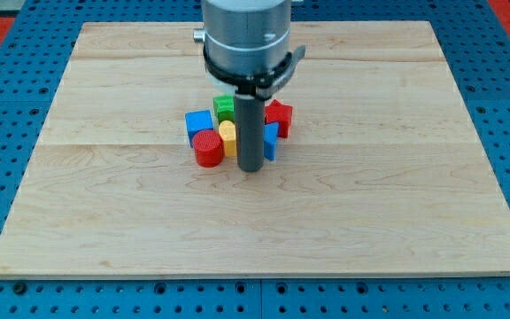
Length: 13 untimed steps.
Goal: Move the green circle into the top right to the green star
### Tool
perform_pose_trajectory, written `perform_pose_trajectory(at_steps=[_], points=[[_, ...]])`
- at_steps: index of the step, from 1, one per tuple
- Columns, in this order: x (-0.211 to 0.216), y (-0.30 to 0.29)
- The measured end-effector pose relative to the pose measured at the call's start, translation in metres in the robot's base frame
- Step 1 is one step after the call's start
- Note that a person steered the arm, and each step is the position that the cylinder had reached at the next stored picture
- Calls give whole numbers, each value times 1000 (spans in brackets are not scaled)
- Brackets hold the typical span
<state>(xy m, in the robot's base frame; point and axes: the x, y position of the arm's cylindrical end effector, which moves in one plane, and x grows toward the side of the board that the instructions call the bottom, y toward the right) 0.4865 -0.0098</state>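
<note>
**Resting my tip at the bottom edge of a tight block cluster**

Looking at the wooden table [104,204], you are seeing my tip [252,168] sitting at the view's bottom of a packed huddle of blocks near the middle. A red cylinder [208,149] is lying to the tip's left, with a blue cube [198,122] just above it and a yellow block [228,136] between them and the rod. One green block [224,107] is showing at the cluster's top; its shape is too hidden to tell, so you cannot say whether it is the circle or the star. A red block [280,115] and a blue block [271,140] are peeking out on the rod's right. There are no fingers here, only the rod, gripping nothing.
</note>
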Motion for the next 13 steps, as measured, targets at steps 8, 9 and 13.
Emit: perform_pose_trajectory(at_steps=[8,9,13], points=[[-157,-149],[-187,-104],[-184,-10]])
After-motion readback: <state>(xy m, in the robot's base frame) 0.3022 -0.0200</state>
